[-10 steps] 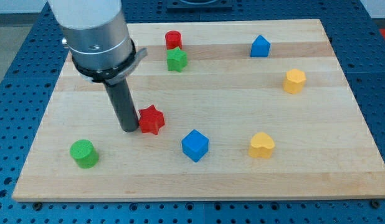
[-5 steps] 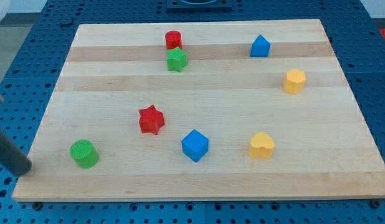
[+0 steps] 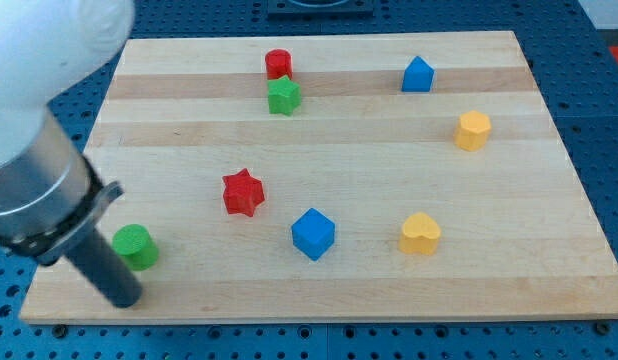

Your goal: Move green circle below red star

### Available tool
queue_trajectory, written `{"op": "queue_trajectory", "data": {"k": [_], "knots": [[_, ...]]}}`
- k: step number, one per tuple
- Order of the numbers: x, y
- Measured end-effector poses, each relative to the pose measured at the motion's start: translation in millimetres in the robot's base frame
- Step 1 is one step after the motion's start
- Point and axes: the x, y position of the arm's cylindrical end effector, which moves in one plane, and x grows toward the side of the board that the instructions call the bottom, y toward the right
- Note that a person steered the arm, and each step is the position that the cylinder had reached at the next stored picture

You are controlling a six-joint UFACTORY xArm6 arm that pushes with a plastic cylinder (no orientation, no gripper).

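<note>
Green circle point(image 3: 136, 246) sits just above my tip point(image 3: 127, 298).

Your arm comes in from the 10 o'clock corner of the view, with my tip point(image 3: 127, 299) low at about 8 o'clock.

You see a pale, blurred upper housing filling the corner at 10 to 11 o'clock, and under it a silver-grey cylindrical collar ringed by a dark clamp with a small tab jutting toward 3 o'clock. From that clamp your straight dark rod slants down toward 5 o'clock, though only in the view: the rod really points straight down. The rod's lower end is rounded and dark and sits close to the view's bottom-left edge, at 7 to 8 o'clock from centre.
</note>
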Motion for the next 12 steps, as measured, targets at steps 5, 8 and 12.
{"op": "queue_trajectory", "data": {"k": [5, 8, 12], "knots": [[-36.2, -40.0], [-39.5, 37.0], [-64.6, 30.8]]}}
